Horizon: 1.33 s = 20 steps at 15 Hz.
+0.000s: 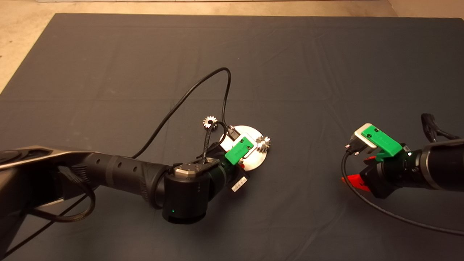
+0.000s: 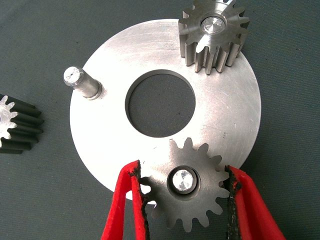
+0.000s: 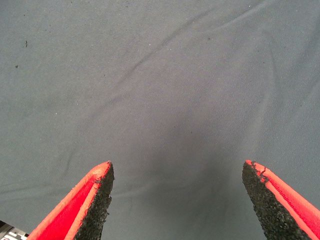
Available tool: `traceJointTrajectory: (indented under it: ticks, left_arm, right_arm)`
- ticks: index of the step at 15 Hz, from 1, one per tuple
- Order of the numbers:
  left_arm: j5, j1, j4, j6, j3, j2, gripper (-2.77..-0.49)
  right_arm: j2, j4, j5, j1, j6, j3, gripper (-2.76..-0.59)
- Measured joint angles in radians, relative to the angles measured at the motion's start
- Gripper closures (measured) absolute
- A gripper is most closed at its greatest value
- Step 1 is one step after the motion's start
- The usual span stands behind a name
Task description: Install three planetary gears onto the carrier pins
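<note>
The left gripper (image 2: 185,192) is clamping the second gear (image 2: 184,189) down over its carrier pin (image 2: 182,180) on the disc (image 2: 227,120) — one gear (image 2: 214,36) is sitting seated, one pin (image 2: 82,82) is standing bare — so next it is likely needing to let go and fetch the loose gear (image 2: 17,125) from the mat (image 1: 326,65), while the right gripper (image 3: 177,200) is idling spread wide.

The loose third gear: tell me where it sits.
In the head view the loose gear lies on the mat, just beyond the disc at its upper left, beside the black cable; the bare pin is nearest.

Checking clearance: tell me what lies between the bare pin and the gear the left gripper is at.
In the left wrist view, only bare disc surface separates the bare pin from the gear between the left gripper's fingers, with the disc's central hole just beside that line.
</note>
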Motion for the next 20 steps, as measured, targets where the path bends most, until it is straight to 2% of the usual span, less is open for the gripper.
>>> traceJointTrajectory:
  ticks: [9,10,14,15,20]
  left_arm:
    - [0.001,0.000,0.000,0.000,0.000,0.000,-0.60]
    - [0.001,0.000,0.000,0.000,0.000,0.000,-0.70]
    - [0.001,0.000,0.000,0.000,0.001,0.000,-0.82]
    - [0.000,0.000,0.000,0.000,0.001,0.000,-0.91]
    - [0.001,0.000,0.000,0.000,0.001,0.000,-0.93]
  right_arm:
    - [0.000,0.000,0.000,0.000,0.000,0.000,-1.89]
    - [0.000,0.000,0.000,0.000,0.000,0.000,-1.89]
    - [0.000,0.000,0.000,0.000,0.000,0.000,-1.89]
    - [0.000,0.000,0.000,0.000,0.000,0.000,-1.89]
    - [0.000,0.000,0.000,0.000,0.000,0.000,-1.89]
